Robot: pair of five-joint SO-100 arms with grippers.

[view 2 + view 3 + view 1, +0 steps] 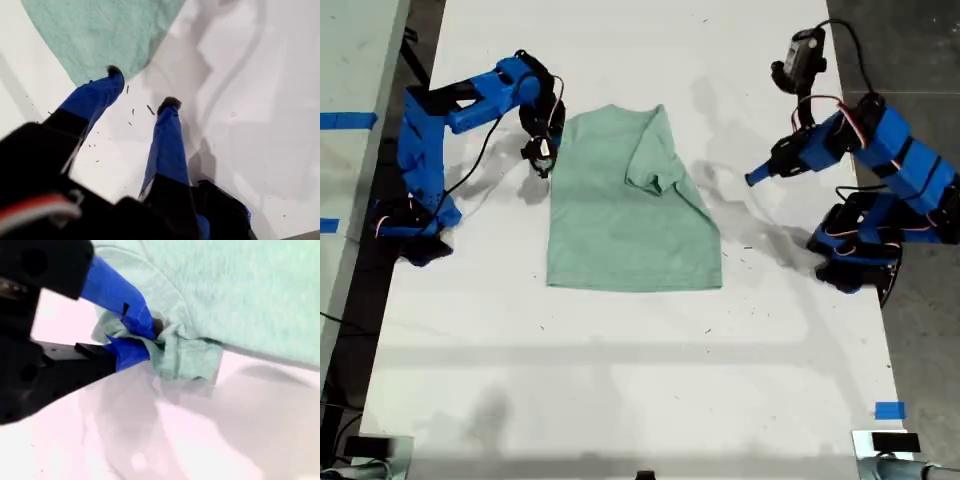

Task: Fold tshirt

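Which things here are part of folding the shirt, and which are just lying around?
Part of the job:
tshirt
my second gripper, clamped on the tshirt's edge
my first gripper, open beside it

Just lying about:
blue tape

I can read no text, label, brand, number or sign in any of my views; nothing I see carries legible writing.
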